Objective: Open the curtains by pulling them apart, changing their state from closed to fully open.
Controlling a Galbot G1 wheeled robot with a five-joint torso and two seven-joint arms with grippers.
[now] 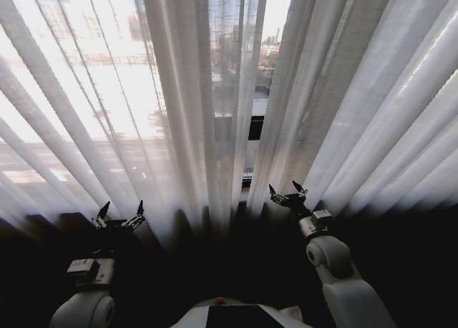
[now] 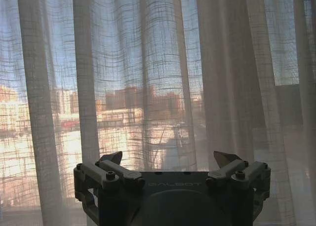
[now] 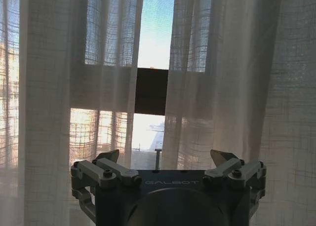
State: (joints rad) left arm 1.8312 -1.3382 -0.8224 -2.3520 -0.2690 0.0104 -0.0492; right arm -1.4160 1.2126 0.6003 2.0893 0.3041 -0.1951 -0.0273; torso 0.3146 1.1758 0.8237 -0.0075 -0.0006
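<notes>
The curtains (image 1: 179,113) hang across the window with a narrow gap at twelve o'clock, showing the dark frame bar (image 1: 255,127). The left gripper (image 1: 120,217) at eight o'clock and the right gripper (image 1: 288,192) at four o'clock have fingers spread wide, holding nothing. Sheer fabric could slip or snag between fingertips, leaving folds bunched.

head high, wrists close, facing curtains (image 1: 179,92)

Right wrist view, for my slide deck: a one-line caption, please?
Open right hand faces the narrow gap between the sheer curtains, a dark window frame bar visible through it.
</notes>
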